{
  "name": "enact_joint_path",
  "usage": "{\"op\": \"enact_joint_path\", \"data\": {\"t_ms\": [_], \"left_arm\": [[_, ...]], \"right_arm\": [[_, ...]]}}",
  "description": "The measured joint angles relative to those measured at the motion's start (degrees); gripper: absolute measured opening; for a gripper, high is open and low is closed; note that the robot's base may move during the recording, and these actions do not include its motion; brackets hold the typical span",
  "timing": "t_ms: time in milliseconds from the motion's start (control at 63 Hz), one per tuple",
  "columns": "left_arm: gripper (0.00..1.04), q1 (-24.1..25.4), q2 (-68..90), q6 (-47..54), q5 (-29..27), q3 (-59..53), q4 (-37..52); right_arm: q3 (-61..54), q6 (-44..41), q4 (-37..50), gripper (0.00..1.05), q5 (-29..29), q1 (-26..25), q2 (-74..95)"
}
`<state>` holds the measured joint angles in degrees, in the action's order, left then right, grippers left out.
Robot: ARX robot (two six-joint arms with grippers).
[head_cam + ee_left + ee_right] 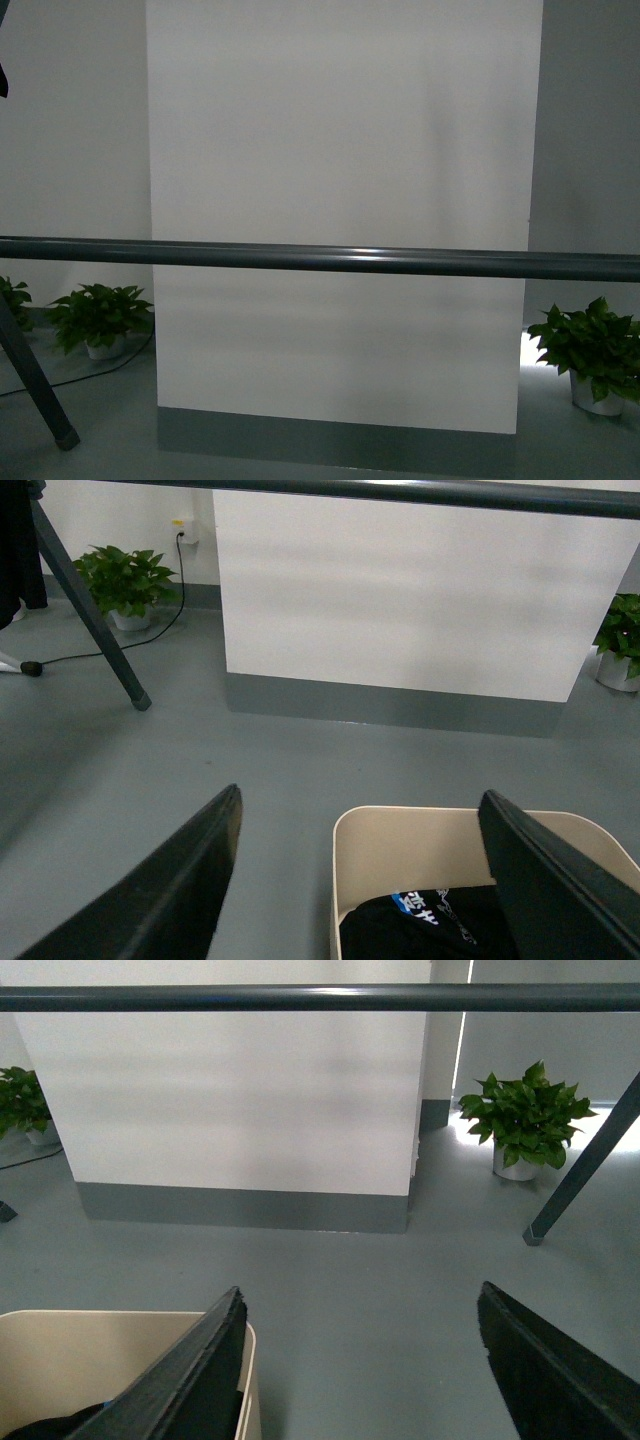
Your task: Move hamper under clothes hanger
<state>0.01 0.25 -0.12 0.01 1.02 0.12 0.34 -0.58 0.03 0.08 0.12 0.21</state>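
The beige hamper stands on the grey floor below my arms, with dark clothes inside; it also shows in the right wrist view. The clothes hanger's dark grey horizontal bar crosses the front view, and a slanted leg stands at the left. The bar also shows in the left wrist view and the right wrist view. My left gripper is open, one finger over the hamper, the other outside its near corner. My right gripper is open, straddling the hamper's other corner.
A white wall panel with a grey base stands ahead. Potted plants sit at the left and right. Another slanted rack leg shows in the right wrist view. A black cable lies on the floor.
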Motion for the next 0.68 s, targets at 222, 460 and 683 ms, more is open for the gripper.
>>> {"op": "enact_joint_path", "data": {"t_ms": [222, 460, 683], "left_arm": [[0.98, 0.0, 0.0, 0.0, 0.0, 0.0, 0.0], [0.98, 0.0, 0.0, 0.0, 0.0, 0.0, 0.0], [0.98, 0.0, 0.0, 0.0, 0.0, 0.0, 0.0]], "right_arm": [[0.0, 0.0, 0.0, 0.96, 0.0, 0.0, 0.0], [0.0, 0.0, 0.0, 0.97, 0.0, 0.0, 0.0], [0.0, 0.0, 0.0, 0.97, 0.0, 0.0, 0.0]]}}
